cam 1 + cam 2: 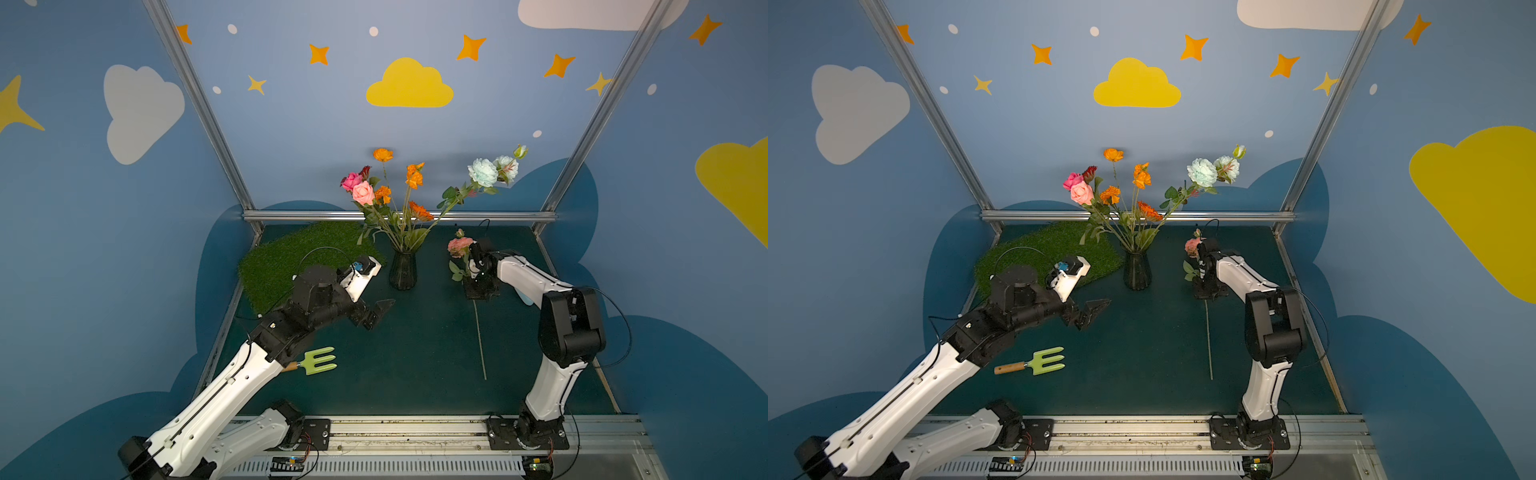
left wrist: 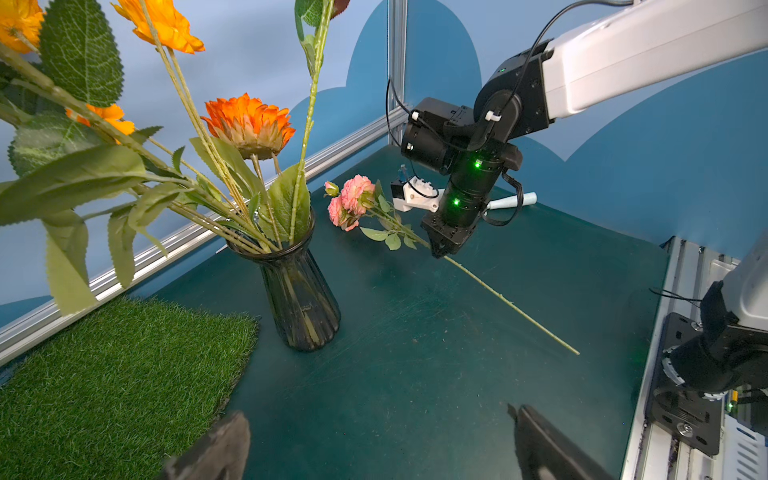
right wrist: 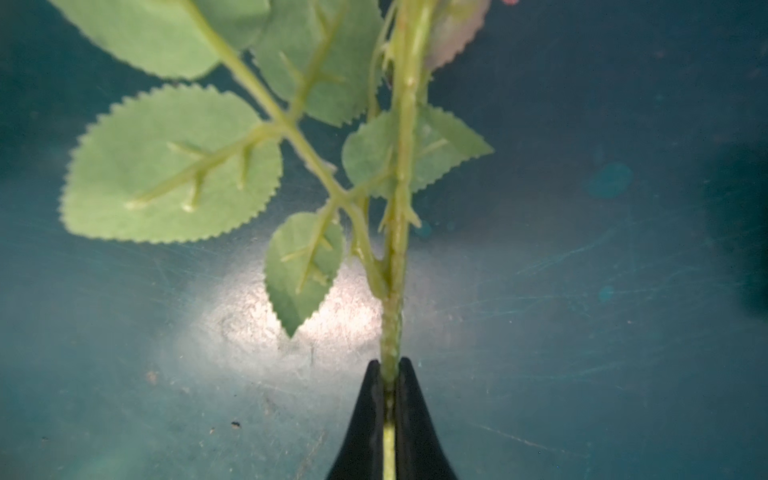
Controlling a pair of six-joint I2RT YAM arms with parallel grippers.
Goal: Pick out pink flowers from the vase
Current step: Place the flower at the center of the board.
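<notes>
The dark ribbed glass vase [image 1: 402, 270] [image 1: 1137, 270] [image 2: 301, 299] stands at the middle rear of the table. A light pink rose [image 1: 363, 193] [image 1: 1081, 192] and a magenta rose [image 1: 352, 180] lean out of it to the left. Right of the vase, my right gripper [image 1: 478, 291] [image 2: 440, 251] [image 3: 390, 365] is shut on the stem [image 3: 395, 249] of the peach-pink flower [image 1: 459, 246] [image 2: 353, 199]. The stem's long lower end [image 1: 480, 340] trails toward the front of the table. My left gripper [image 1: 380, 313] [image 2: 374, 415] hangs open and empty, in front of the vase and to its left.
Orange flowers [image 1: 413, 178], a red bloom [image 1: 365, 171] and pale blue blooms [image 1: 484, 171] also stand in the vase. A grass mat [image 1: 291, 262] covers the rear left. A green garden fork [image 1: 320, 360] lies under my left arm. A light blue object [image 2: 511, 200] lies behind my right arm.
</notes>
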